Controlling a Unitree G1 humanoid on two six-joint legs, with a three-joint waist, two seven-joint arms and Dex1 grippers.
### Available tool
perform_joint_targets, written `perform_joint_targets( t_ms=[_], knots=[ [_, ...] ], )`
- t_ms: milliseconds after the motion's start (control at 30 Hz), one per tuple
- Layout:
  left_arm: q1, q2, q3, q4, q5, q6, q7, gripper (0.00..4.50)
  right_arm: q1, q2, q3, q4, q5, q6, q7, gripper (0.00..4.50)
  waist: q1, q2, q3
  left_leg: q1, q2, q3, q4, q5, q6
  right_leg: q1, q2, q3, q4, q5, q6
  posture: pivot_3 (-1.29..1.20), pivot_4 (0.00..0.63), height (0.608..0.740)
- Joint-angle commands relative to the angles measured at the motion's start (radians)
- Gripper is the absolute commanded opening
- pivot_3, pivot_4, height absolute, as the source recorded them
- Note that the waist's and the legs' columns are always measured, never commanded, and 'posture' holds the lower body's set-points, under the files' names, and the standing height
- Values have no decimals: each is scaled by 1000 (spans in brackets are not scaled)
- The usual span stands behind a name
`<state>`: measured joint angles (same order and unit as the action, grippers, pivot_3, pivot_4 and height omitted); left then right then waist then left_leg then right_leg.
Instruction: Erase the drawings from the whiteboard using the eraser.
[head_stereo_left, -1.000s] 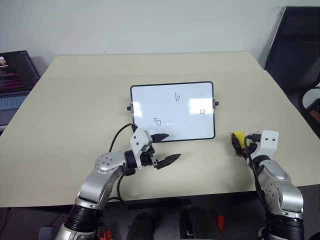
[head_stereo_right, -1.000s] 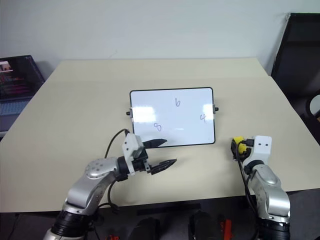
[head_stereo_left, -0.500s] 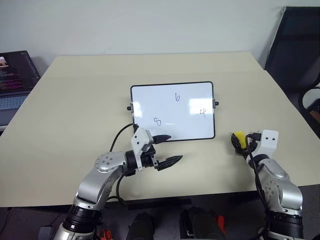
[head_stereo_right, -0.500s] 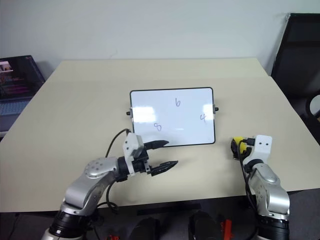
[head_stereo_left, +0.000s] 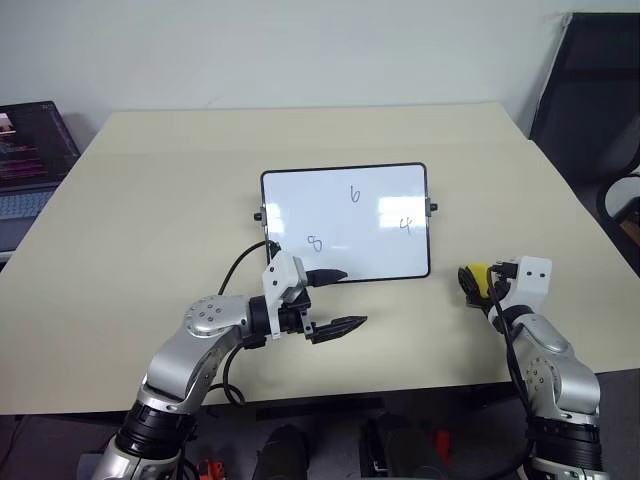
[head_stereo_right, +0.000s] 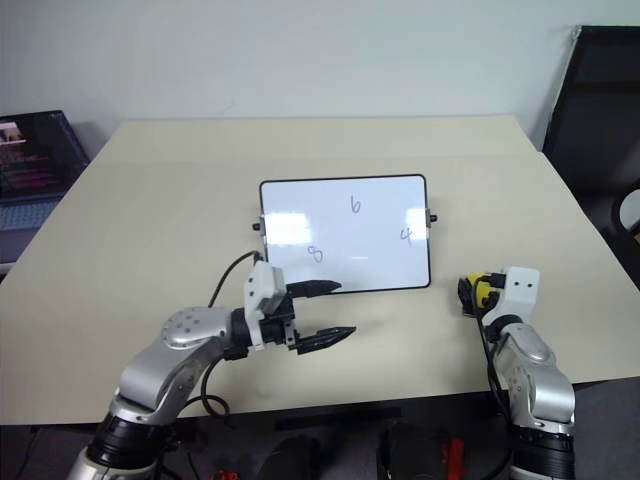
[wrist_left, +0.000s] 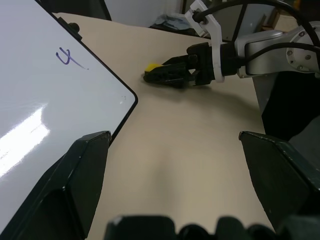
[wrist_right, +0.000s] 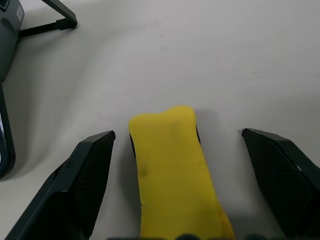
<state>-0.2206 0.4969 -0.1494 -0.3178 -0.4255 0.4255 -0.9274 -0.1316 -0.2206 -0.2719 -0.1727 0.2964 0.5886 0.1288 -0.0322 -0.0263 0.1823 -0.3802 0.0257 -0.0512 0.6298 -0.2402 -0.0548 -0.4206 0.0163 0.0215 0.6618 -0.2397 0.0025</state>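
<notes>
Right wrist view: my right gripper (wrist_right: 172, 185) stands wide, the eraser (wrist_right: 172, 170) lying between its fingers, ungripped.
Whiteboard (head_stereo_left: 300, 200): mid-table, left of the eraser, drawings (head_stereo_left: 354, 194) unerased.
Left gripper (head_stereo_left: 335, 300): wide and empty, at the board's near edge.
Advice: I should centre the block, close squarely, then lift.

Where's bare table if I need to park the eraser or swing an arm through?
Bare table lies left of the whiteboard and behind it to the far edge. Also free: the strip between the left gripper and right gripper. Crowded: the board's near-left corner, and around the eraser.
</notes>
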Motion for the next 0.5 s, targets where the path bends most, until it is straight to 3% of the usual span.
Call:
perform_joint_targets(
  t_ms=[33,67,167,400,500],
  knots=[
    [0,-3,2,-20,-4,-18,4,4500,-9,1,-3,-24,11,-7,0,4447,0,0,0,0,0,0,0,0,0,0,0,0,0,0,0,0,150,740],
    [0,-3,3,-19,-1,-21,5,4500,-9,1,-4,-24,12,-6,1,4447,0,0,0,0,0,0,0,0,0,0,0,0,0,0,0,0,150,740],
    [-1,-2,6,-14,0,-25,5,4500,-6,1,-5,-25,13,-6,1,3880,0,0,0,0,0,0,0,0,0,0,0,0,0,0,0,0,150,740],
    [-11,0,8,4,4,-37,2,4500,-9,2,-8,-21,15,-12,2,1447,0,0,0,0,0,0,0,0,0,0,0,0,0,0,0,0,150,740],
    [-13,-4,5,3,5,-37,6,4500,-8,3,-11,-22,16,-15,2,1280,0,0,0,0,0,0,0,0,0,0,0,0,0,0,0,0,150,740]
  ],
)
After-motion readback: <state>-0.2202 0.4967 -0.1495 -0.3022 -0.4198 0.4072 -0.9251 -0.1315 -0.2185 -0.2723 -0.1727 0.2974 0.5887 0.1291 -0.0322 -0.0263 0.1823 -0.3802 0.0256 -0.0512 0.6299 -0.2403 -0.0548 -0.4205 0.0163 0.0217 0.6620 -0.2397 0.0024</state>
